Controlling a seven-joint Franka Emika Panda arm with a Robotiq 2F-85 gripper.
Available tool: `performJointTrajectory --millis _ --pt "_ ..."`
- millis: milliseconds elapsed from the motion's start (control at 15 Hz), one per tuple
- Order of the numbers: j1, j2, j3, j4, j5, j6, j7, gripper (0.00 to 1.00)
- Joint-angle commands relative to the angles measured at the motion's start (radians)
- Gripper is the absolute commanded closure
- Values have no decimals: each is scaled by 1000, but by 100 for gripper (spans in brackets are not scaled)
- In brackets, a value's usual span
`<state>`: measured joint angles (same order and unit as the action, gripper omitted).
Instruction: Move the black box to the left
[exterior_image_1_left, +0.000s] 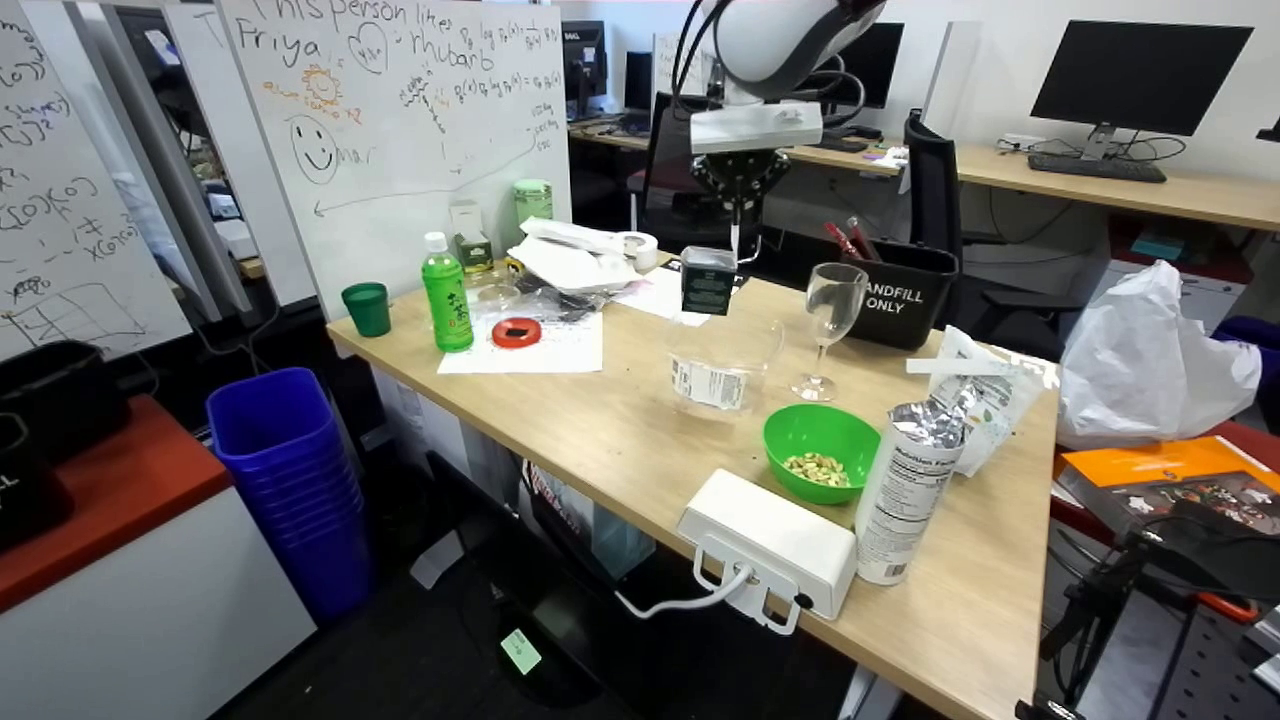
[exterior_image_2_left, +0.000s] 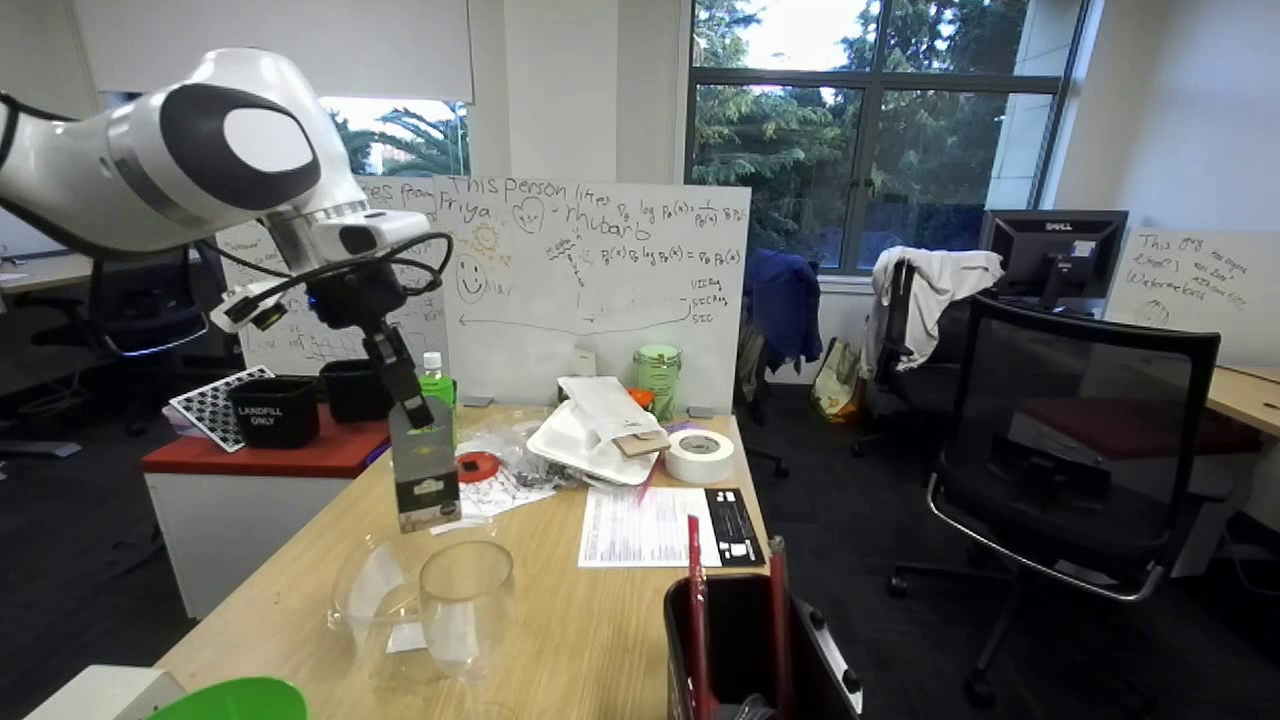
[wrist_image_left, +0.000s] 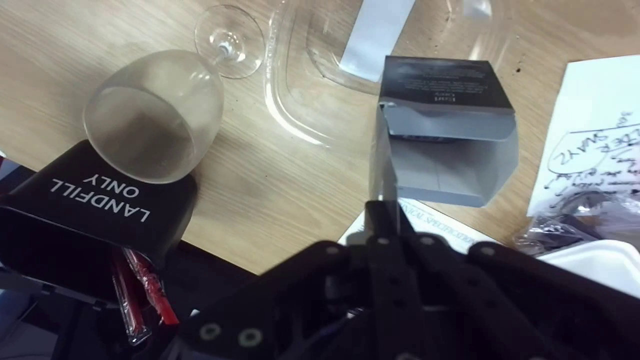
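Box (wrist_image_left: 445, 82), pinched in the hand (wrist_image_left: 386, 212) by one thin edge at its open end; probably light, creasable card, best gripped near a corner.

Around the wine glass (exterior_image_1_left: 833, 303), by the clock in an exterior view: at three, a black LANDFILL ONLY bin (exterior_image_1_left: 892, 312) holding red sticks (exterior_image_1_left: 841, 241); at five, a foil-topped canister (exterior_image_1_left: 908, 500); at six, a green bowl (exterior_image_1_left: 825, 430) of nuts or shells (exterior_image_1_left: 818, 468), just beside the canister; at eight, a clear plastic container (exterior_image_1_left: 710, 383); at nine, a green bottle (exterior_image_1_left: 447, 300), upright on white paper (exterior_image_1_left: 562, 355), near a red disc (exterior_image_1_left: 516, 333).
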<state>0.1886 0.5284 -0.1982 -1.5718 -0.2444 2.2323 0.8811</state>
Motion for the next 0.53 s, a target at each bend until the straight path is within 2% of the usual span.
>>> performJointTrajectory --millis 0,200,467 --pt "1 -166 48 -209 -18 114 -12 100" --pt "17 -231 105 -305 -36 152 -40 100" --pt "47 -235 165 -360 -93 178 -64 100"
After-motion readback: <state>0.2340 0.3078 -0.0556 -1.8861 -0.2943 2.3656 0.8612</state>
